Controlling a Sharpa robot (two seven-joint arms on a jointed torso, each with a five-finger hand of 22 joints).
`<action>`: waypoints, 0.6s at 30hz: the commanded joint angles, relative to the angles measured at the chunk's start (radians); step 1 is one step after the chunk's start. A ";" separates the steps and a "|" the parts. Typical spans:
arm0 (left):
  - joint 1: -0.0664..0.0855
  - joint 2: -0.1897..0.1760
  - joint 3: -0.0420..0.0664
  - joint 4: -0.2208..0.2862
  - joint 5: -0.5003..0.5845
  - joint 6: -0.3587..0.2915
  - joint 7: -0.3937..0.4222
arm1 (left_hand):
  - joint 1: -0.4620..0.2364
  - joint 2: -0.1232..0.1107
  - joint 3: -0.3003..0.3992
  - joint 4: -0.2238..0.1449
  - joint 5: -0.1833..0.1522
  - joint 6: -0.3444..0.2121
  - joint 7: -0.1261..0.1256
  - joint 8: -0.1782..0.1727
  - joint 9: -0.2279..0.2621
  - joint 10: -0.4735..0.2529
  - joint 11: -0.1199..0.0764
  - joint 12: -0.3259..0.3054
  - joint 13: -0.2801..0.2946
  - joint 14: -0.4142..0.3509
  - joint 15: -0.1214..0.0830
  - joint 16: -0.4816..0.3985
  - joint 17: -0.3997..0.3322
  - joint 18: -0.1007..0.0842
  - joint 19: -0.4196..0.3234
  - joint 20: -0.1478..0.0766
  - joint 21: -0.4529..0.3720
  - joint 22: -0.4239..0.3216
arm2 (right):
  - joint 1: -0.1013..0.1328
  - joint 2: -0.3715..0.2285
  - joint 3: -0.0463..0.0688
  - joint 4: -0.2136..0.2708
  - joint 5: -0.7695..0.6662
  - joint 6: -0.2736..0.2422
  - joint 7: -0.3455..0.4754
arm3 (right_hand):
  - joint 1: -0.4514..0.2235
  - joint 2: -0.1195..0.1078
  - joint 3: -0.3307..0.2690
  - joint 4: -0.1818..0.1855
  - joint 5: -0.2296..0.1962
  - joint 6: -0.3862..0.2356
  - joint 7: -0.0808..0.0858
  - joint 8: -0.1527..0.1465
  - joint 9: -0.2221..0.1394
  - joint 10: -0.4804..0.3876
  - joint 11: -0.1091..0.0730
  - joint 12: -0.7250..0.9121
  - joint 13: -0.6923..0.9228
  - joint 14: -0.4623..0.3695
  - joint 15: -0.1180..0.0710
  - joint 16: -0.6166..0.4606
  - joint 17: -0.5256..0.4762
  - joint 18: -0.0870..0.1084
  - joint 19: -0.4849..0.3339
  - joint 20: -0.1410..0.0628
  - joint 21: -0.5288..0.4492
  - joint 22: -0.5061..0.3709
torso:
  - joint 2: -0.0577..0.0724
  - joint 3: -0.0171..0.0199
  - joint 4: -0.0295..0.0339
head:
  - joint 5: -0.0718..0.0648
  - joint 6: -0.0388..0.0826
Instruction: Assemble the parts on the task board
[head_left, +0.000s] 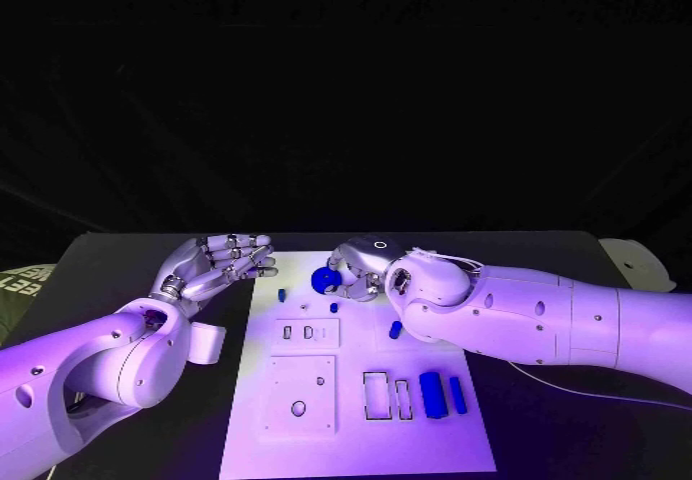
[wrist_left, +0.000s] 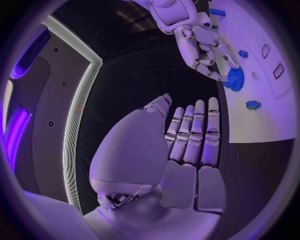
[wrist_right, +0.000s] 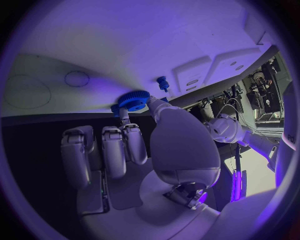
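The white task board (head_left: 361, 420) lies in the middle of the black table. My right hand (head_left: 364, 268) is over its far end and pinches a blue gear (head_left: 327, 281) between thumb and a finger. The right wrist view shows that gear (wrist_right: 133, 101) at the fingertips of my right hand (wrist_right: 144, 145), close over the board (wrist_right: 125, 45); I cannot tell if it touches. My left hand (head_left: 216, 262) hovers open off the board's far left corner, holding nothing. In the left wrist view its fingers (wrist_left: 190, 135) lie straight, with the gear (wrist_left: 235, 79) beyond them.
Small blue pegs (head_left: 283, 294) (head_left: 335, 308) (head_left: 395, 328) are on the board's far half. Two blue blocks (head_left: 431, 388) (head_left: 457, 394) lie beside rectangular slots (head_left: 376, 394) near its right side. A plate with holes (head_left: 302, 394) sits at the near left.
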 joint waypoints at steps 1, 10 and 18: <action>0.001 0.001 0.001 0.002 -0.005 0.017 0.006 | 0.010 -0.001 0.009 0.000 0.001 0.004 0.016 -0.004 -0.002 0.000 0.006 -0.007 -0.001 -0.002 0.001 -0.006 0.001 0.013 -0.001 -0.001 0.003 -0.001 | -0.002 -0.005 -0.001 0.007 0.005 0.020 -0.003 | -0.008 0.006 -0.004 0.000 -0.001 0.012 0.000 0.007 0.002 0.007 0.004 0.004 0.146 0.093 0.008 0.004 0.211 -0.007 0.105 0.007 0.004 0.263 | 0.000 0.0006 -0.0002 | 0.001 -0.001; 0.001 -0.002 0.001 0.001 -0.008 0.016 0.005 | 0.010 -0.001 0.009 0.000 0.001 0.004 0.016 -0.004 -0.002 0.000 0.006 -0.007 -0.001 -0.002 0.001 -0.006 0.001 0.013 -0.001 -0.001 0.003 -0.001 | -0.003 -0.026 -0.001 0.031 0.003 -0.031 0.002 | -0.003 0.010 0.000 -0.001 0.005 0.018 0.000 0.007 0.002 0.009 0.004 0.006 0.148 0.093 0.007 0.004 0.211 -0.007 0.105 0.008 0.004 0.263 | 0.000 0.0007 -0.0001 | 0.000 0.000; 0.001 -0.005 0.001 0.002 -0.009 0.015 0.004 | 0.010 -0.001 0.010 -0.001 0.001 0.004 0.016 -0.004 -0.002 0.000 0.006 -0.007 -0.001 -0.002 0.001 -0.006 0.002 0.013 -0.001 -0.001 0.003 -0.001 | -0.003 -0.101 0.000 0.081 0.063 -0.210 0.056 | 0.019 0.015 0.018 -0.006 0.037 0.030 0.000 0.001 -0.001 0.008 0.003 0.005 0.148 0.092 0.007 0.002 0.204 -0.007 0.105 0.007 0.004 0.263 | 0.000 -0.0002 0.0003 | -0.003 0.002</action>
